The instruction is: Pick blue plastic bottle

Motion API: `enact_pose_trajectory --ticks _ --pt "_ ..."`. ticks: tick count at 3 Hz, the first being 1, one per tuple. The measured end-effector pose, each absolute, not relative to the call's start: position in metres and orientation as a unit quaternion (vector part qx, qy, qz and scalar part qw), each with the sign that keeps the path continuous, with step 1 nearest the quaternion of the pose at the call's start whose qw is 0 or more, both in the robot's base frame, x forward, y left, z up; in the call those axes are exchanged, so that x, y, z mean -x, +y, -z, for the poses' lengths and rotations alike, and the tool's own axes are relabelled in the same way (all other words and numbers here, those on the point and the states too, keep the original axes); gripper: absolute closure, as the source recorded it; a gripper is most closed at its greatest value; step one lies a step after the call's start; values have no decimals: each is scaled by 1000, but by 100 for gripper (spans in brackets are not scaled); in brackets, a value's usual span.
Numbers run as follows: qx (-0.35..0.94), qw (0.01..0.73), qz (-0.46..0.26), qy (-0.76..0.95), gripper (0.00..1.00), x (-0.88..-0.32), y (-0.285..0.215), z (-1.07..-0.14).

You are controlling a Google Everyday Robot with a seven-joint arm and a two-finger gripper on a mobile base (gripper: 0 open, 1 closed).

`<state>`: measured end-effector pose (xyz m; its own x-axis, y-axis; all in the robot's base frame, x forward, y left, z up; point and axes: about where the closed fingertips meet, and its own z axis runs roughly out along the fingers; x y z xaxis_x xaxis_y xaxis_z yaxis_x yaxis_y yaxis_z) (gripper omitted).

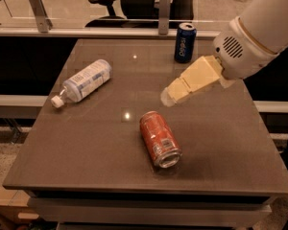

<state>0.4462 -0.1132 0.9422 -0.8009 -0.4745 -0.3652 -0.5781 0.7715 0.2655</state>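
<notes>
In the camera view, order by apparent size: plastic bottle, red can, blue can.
1. Clear plastic bottle with pale blue label, longest.
2. Red soda can, lying nearer the camera, which enlarges it.
3. Dark blue upright can, farthest.
The beige gripper hangs between the cans.

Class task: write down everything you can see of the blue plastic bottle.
The blue plastic bottle is clear, with a pale blue-and-white label and white screw cap. It lies on its side at the left of the table, cap pointing near-left. Only the table touches it; the gripper hovers apart, to its right.
</notes>
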Motion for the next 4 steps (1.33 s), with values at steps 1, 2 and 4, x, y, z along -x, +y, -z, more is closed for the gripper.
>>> enact_pose_trajectory --ticks 1,2,4 --pt "241 139 -196 940 0 -462 -89 -930" --pt "198 127 -186 954 0 -463 -64 -920" --pt "137 81 -157 975 0 -451 -26 -897"
